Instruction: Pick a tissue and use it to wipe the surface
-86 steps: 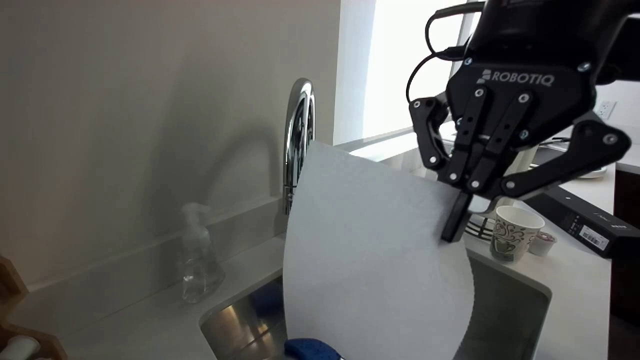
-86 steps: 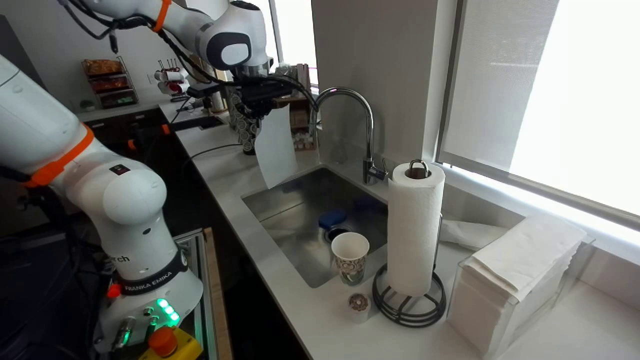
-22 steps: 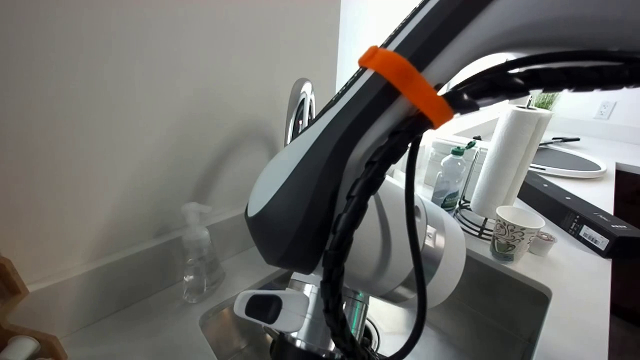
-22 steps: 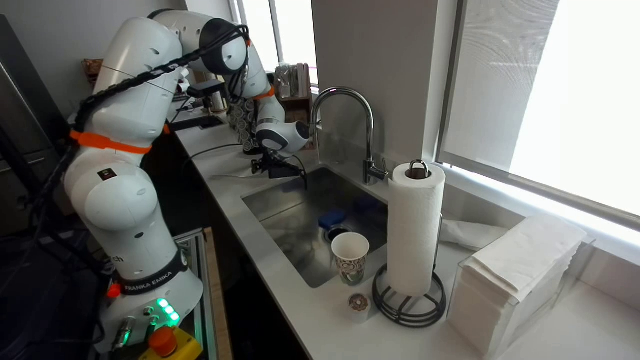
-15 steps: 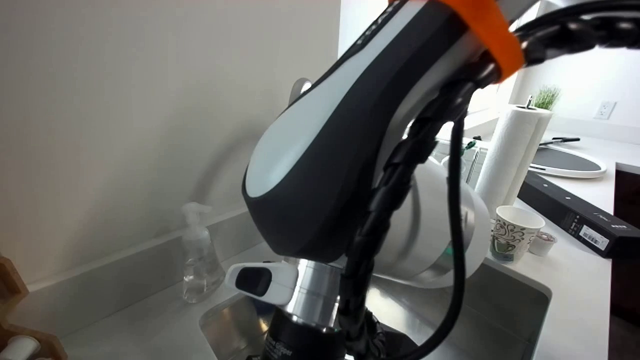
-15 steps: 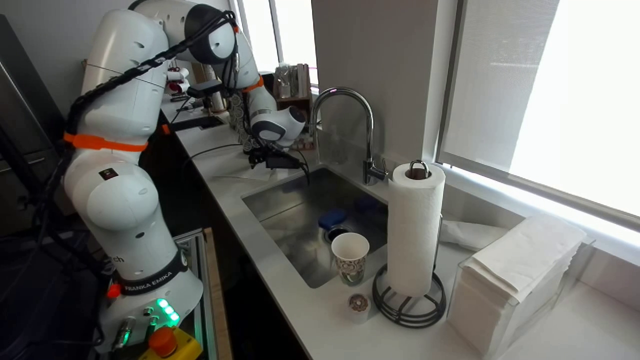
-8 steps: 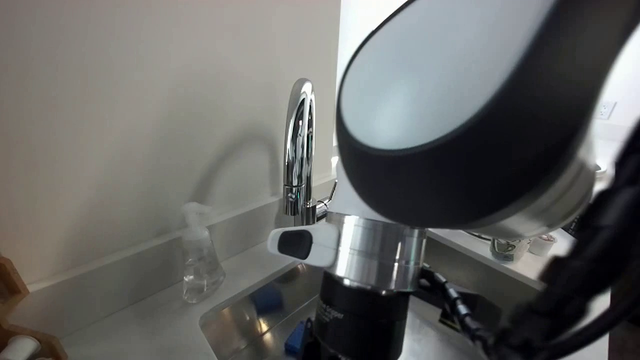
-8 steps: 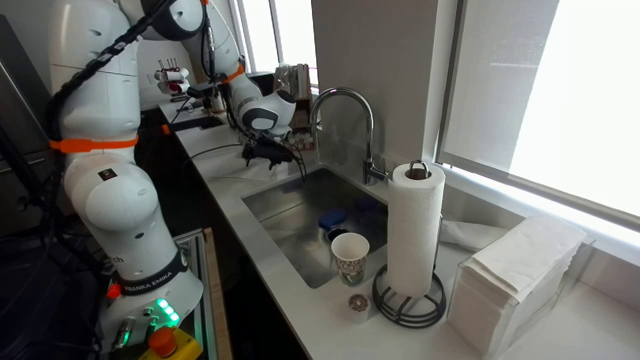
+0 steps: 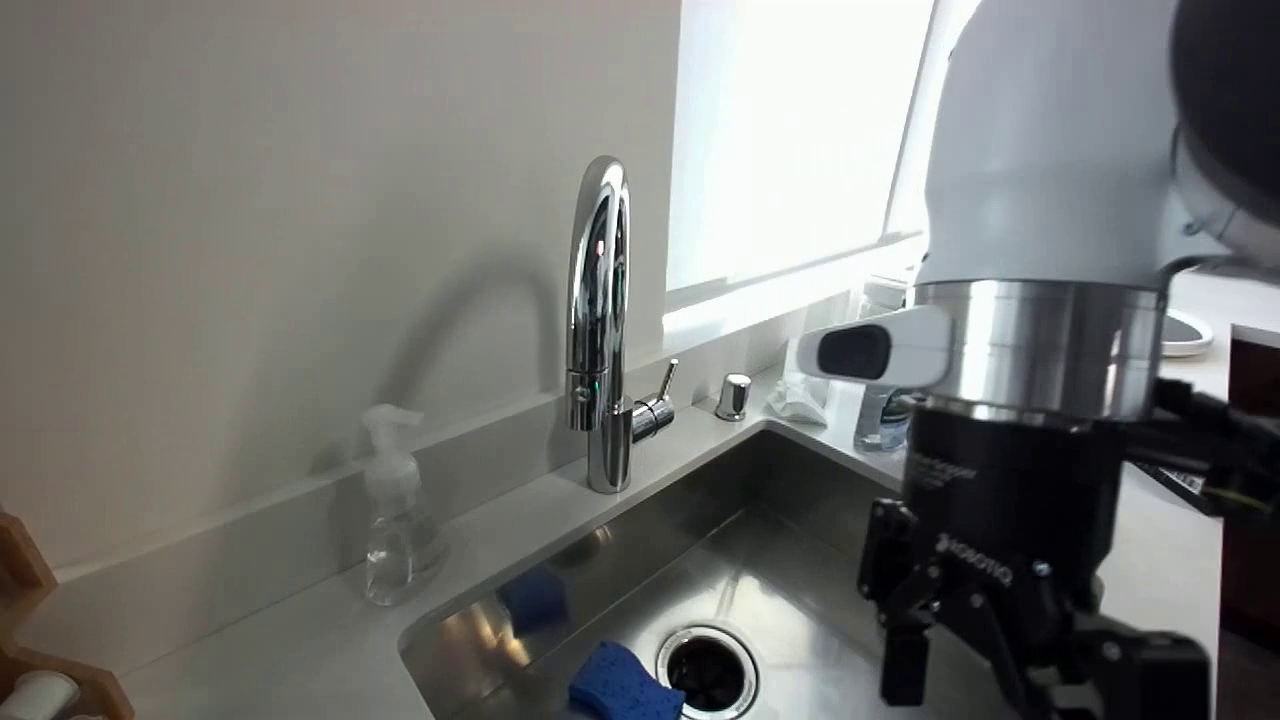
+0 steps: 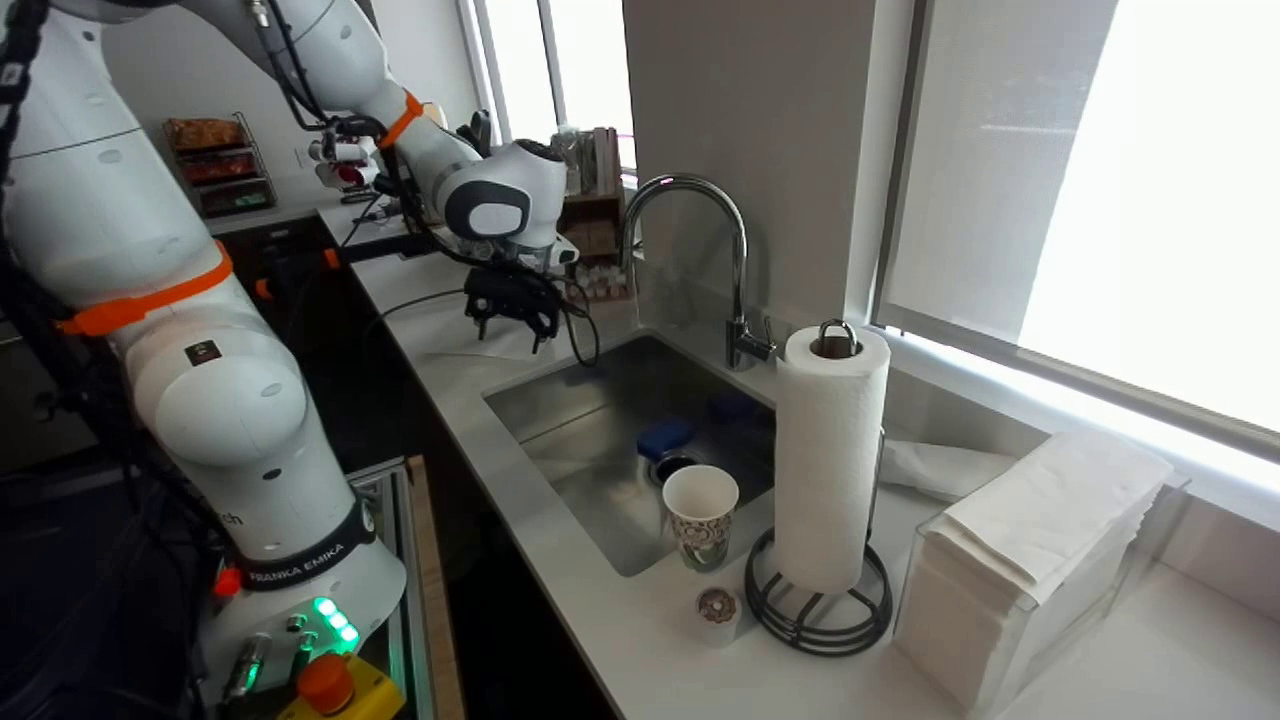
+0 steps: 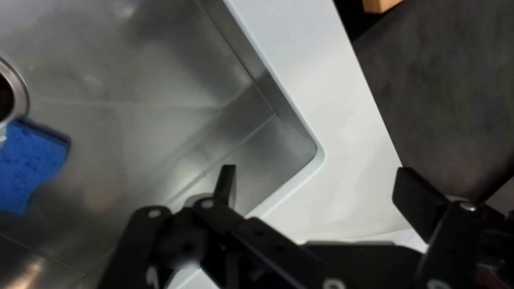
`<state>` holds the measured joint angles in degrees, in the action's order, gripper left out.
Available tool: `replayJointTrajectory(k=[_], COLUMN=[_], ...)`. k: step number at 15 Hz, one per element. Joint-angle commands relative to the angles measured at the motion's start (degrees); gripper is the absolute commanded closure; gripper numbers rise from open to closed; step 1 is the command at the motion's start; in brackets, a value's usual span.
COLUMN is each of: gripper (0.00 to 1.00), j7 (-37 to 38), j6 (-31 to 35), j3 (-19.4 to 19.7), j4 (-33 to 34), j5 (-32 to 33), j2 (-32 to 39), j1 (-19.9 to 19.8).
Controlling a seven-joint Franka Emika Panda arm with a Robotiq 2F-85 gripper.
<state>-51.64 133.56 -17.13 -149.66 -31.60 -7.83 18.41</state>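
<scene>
1. My gripper [image 11: 316, 176] hangs above the counter [image 11: 323, 84] by a corner of the sink [image 10: 600, 485], jaws spread wide and holding nothing. Such a spread suits letting go or a fresh pinch; which it serves here, I cannot tell.
2. The tissue [image 10: 505, 345] lies flat on the counter, beyond the sink's end and beneath me. In the wrist view only a strip of it shows past my own body. Being outside the basin, it rests on what I take to be the surface to wipe.
3. Lying so flat, it gives my jaws little to catch. If more wiping is wanted, I judge that I need a raised edge or fold; pinching at the middle would likely scrape the counter.
4. The sponge [image 9: 622, 685] sits in the sink beside the drain [image 9: 707, 672], a sensible spot for dripping, and the task leaves it alone.
5. The roll [image 10: 825, 470] stands upright past the sink's opposite end, presumably for easy tearing. The cup [image 10: 702, 515] is near it, upright, well apart from my jaws.
</scene>
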Motion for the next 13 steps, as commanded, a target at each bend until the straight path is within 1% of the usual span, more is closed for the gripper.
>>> replayJointTrajectory(k=[1, 2, 3, 4, 6, 7, 8, 9, 10, 13], gripper=[0.0, 0.0, 0.0, 0.0, 0.0, 0.0, 0.0, 0.0, 0.0, 0.0], j7=[11.2, 15.3, 17.9, 21.5, 28.3, 30.9, 25.7, 26.6, 26.6, 26.4], j6=[-10.6, -14.8, -18.3, -24.5, -33.9, -37.9, -32.0, -33.5, -33.5, -33.2], j3=[3.4, 4.3, 5.5, 6.4, 7.0, 6.7, 8.8, 9.1, 9.2, 9.4], j4=[-6.4, -6.5, -6.8, -6.3, -4.5, -3.4, -3.2, -2.8, -3.0, -3.3], j5=[8.5, 11.2, 13.0, 14.9, 19.5, 21.8, 18.8, 19.3, 19.3, 19.3], j2=[-14.4, -17.6, -20.8, -24.0, -30.4, -33.6, -25.8, -28.0, -29.1, -27.8], j1=[-1.9, -2.4, -2.8, -2.9, -3.1, -2.7, -1.6, -1.4, -1.1, -1.0])
